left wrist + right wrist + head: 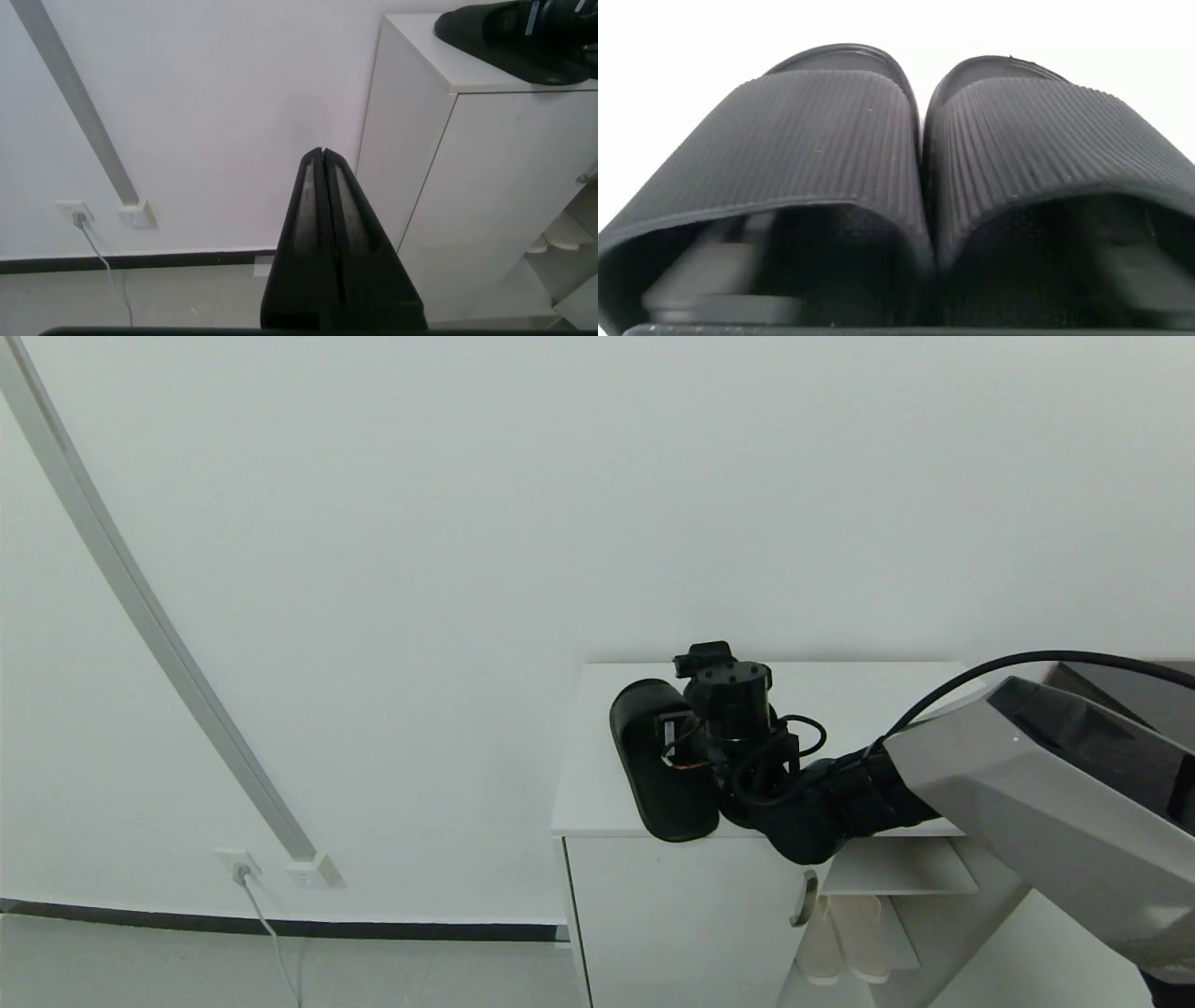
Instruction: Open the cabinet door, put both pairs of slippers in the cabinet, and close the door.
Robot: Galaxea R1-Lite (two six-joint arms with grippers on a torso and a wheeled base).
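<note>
A pair of black slippers [653, 775] [831, 140] lies on the left end of the white cabinet's top [597, 784], its near end over the front edge. My right gripper [674, 747] is at the slippers and looks open, with a blurred pale finger [705, 275] under each strap. The cabinet's left door [681, 924] is shut. The right side stands open, with a pair of white slippers [845, 943] on a lower shelf. My left gripper [322, 159] is shut and empty, held out in front at about the height of the black slippers [514, 37].
A metal handle [805, 898] sits on the shut door's right edge. An upper shelf [896, 868] is bare. A slanting cable duct [159, 625] runs down the wall to a socket with a plugged-in lead [241, 871]. Bare floor lies left of the cabinet.
</note>
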